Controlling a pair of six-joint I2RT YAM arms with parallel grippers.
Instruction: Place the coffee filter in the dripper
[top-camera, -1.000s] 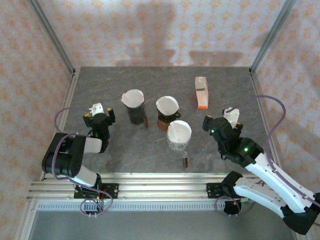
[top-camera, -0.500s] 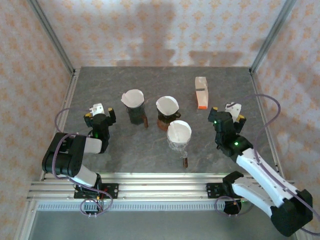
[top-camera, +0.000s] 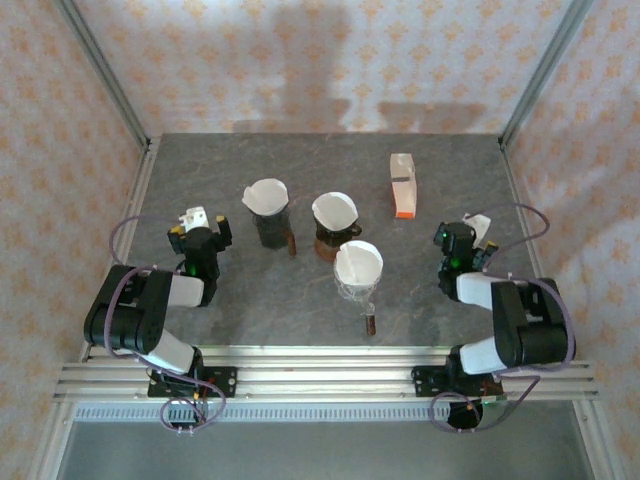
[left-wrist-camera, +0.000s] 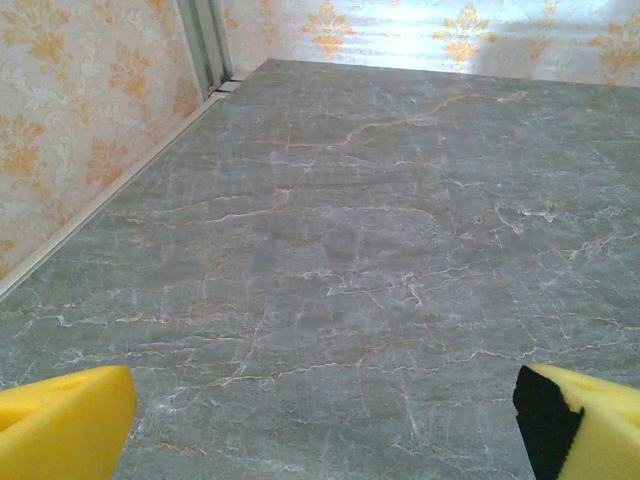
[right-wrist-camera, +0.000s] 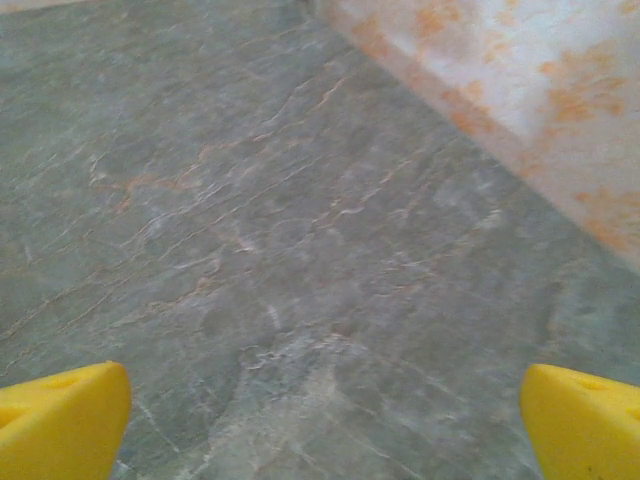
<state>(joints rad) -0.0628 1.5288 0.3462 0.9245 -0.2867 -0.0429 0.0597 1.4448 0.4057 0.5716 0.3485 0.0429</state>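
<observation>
**Filters seated in all three drippers, both arms drawn in and empty**

Top external view: three drippers stand in a loose cluster at mid-table. The dark dripper (top-camera: 268, 222) at the left carries a white paper cone, the left coffee filter (top-camera: 265, 195). The brown dripper (top-camera: 331, 240) just to its right holds the middle coffee filter (top-camera: 334, 209). The clear dripper (top-camera: 358, 287), nearest the arms, holds the near coffee filter (top-camera: 358, 263). Each cone sits with its open mouth upward inside its dripper. How snugly each one lines the wall is too small to tell. A white carton with an orange end (top-camera: 402, 185) lies near the back right, apart from the drippers. The left gripper (top-camera: 200, 222) and the right gripper (top-camera: 465, 232) sit on opposite sides of the cluster, well apart from it, with each arm folded close to its base. Nothing is between the fingers of either one.

Left wrist view: two yellow pads (left-wrist-camera: 62, 422) sit at the far bottom corners, so the jaws stand wide. Between them is the grey marble table (left-wrist-camera: 340, 250), running back to the patterned wall.

Right wrist view: the yellow pads (right-wrist-camera: 58, 418) are again at opposite corners, so these jaws are also wide and hold nothing. They are over marble next to the side wall.

Judged from this, the placement itself looks done. No dripper is without a filter and no loose filter lies on the table. At most a check of the seating is left.
</observation>
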